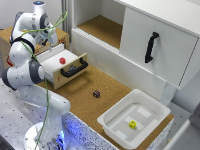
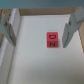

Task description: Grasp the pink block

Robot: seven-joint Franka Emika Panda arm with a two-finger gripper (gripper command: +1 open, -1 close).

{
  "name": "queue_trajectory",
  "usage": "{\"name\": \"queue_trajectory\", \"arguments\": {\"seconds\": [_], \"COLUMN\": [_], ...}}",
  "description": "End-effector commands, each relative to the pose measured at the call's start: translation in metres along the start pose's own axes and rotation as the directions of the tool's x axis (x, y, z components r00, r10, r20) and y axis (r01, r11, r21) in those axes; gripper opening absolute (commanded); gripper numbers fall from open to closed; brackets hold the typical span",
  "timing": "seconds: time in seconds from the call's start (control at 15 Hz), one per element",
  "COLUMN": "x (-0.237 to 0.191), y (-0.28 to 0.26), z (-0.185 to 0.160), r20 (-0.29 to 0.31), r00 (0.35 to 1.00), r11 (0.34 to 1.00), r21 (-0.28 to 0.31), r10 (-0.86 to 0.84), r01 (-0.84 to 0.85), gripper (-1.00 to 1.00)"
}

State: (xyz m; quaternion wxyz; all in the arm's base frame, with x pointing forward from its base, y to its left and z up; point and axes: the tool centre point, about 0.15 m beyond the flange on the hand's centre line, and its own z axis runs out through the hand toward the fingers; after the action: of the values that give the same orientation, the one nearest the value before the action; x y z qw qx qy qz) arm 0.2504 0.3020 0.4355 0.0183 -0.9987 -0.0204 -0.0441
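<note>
From my station I see the pink block [image 1: 62, 60] lying inside the open drawer [image 1: 54, 56], on its white floor, close behind the drawer front with its black handle [image 1: 74, 68]. The arm [image 1: 27, 60] bends over the drawer from the exterior view's left, and the tool [image 2: 42, 24] hangs above the drawer's interior. In the wrist view its two fingers [image 2: 8, 25] stand wide apart, the pink block between them on the white drawer floor. The pink block [image 2: 53, 40] lies nearer one finger than the other, clear of both and not touched. Its upper face carries dark markings that look like letters, though the picture is too blurred for me to read them with any confidence.

Out on the cork-coloured worktop [image 1: 107, 102], a dark cube [image 1: 96, 93] sits by itself, well apart from the drawer. Toward the exterior view's right stands a white tray [image 1: 112, 122] with a yellow cube [image 1: 132, 124] inside it. Behind that is a white cabinet [image 1: 165, 30] with a black handle on its door [image 1: 151, 47].
</note>
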Motion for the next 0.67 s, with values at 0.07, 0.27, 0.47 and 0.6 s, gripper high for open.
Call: {"name": "queue_trajectory", "arguments": {"seconds": [0.07,0.27,0.47,0.6], "x": [0.027,0.035,0.045,0.049], "y": [0.011,0.013,0.017,0.021], "z": [0.054,0.071,0.081,0.087], "r20": [0.007,0.005,-0.008,-0.021], "r00": [0.998,1.000,0.998,0.998], "r11": [0.996,0.998,0.998,0.998], "r21": [0.061,0.069,0.013,-0.005], "r10": [0.057,-0.004,-0.064,-0.066], "r01": [-0.057,0.004,0.065,0.066], "gripper": [1.00,1.00,1.00,1.00]}}
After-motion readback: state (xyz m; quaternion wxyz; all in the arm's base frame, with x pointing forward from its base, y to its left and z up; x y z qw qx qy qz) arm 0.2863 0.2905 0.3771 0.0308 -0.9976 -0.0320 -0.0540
